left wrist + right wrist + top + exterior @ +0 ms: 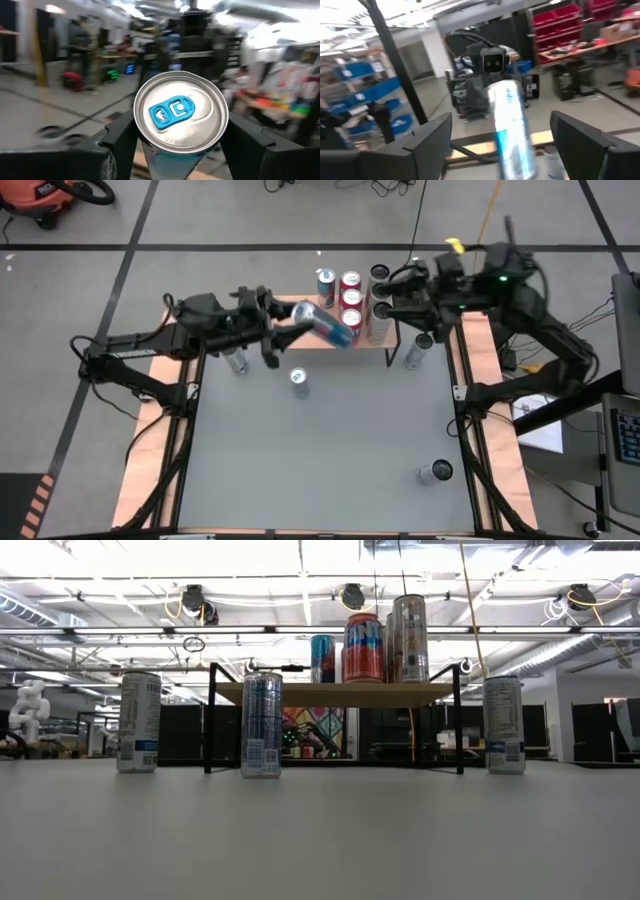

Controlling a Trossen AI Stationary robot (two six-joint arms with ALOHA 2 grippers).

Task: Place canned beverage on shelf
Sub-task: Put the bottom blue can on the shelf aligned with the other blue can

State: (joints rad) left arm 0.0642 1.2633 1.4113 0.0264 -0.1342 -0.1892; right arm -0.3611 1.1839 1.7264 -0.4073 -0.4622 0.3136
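- Grey worktop point(330, 450) carries loose cans: one at the far left point(237, 362), one nearer the middle point(299, 381), one at the near right point(435, 472).
- Your left hand point(290, 330) sits left of the shelf, clamped on a blue-and-silver can point(325, 325) that lies tilted in the air, its top toward the left arm; the left wrist view shows its blue tab point(171, 111) between the fingers point(122, 137).
- Just right of that can, the shelf point(335, 693) already holds a blue can point(322, 659), red cans point(363, 648) and tall silver ones point(409, 638).
- Your right hand point(392, 292) hovers over the shelf's right end, fingers apart and holding nothing.
- You are, I judge, in the carry-to-shelf step.
- Next you would need to stand the can upright, find a free spot on the top, lower it and release.
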